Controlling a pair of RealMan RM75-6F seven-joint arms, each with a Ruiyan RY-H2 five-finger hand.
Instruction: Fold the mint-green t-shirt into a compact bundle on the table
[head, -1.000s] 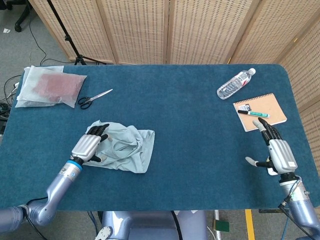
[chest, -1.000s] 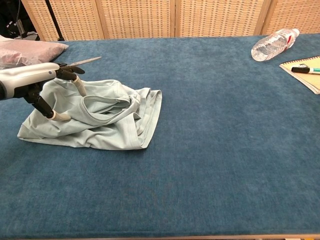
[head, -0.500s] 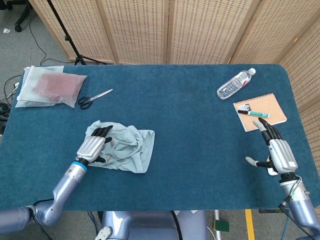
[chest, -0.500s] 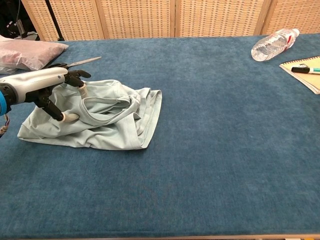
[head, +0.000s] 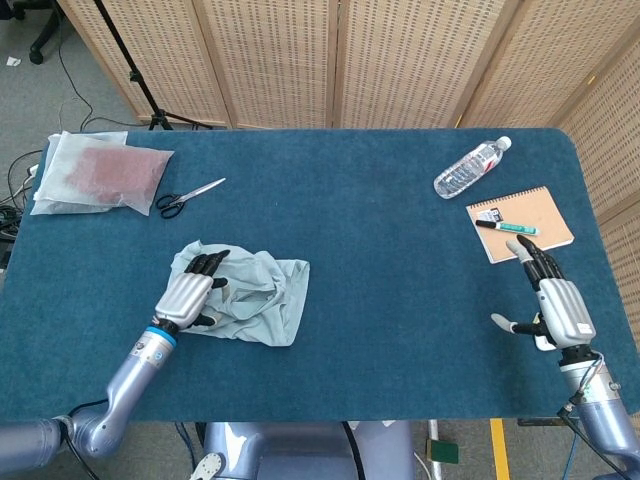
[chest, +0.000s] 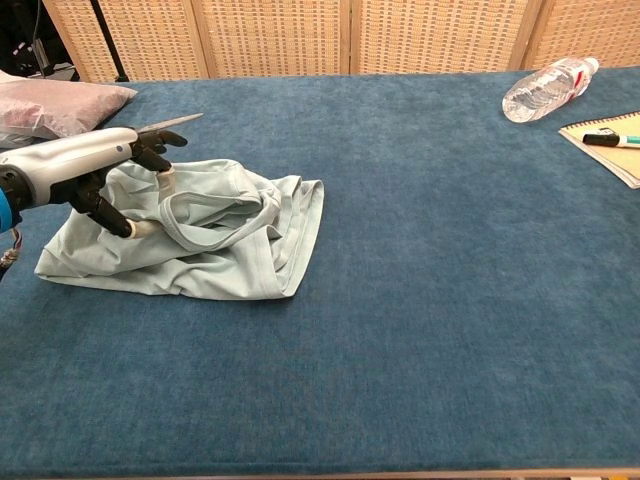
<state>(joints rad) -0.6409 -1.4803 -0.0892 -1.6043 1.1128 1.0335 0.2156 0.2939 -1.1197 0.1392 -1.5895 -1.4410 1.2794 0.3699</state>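
The mint-green t-shirt (head: 250, 293) is seen crumpled in the left half of the table (head: 380, 260), nearer its front edge. The left hand (head: 188, 295) is laid on the shirt's left part, its fingers (chest: 160, 172) pressed into the cloth; whether a fold is grasped cannot be told. The right hand (head: 556, 305) is held near the table's front right corner, fingers spread, nothing grasped.
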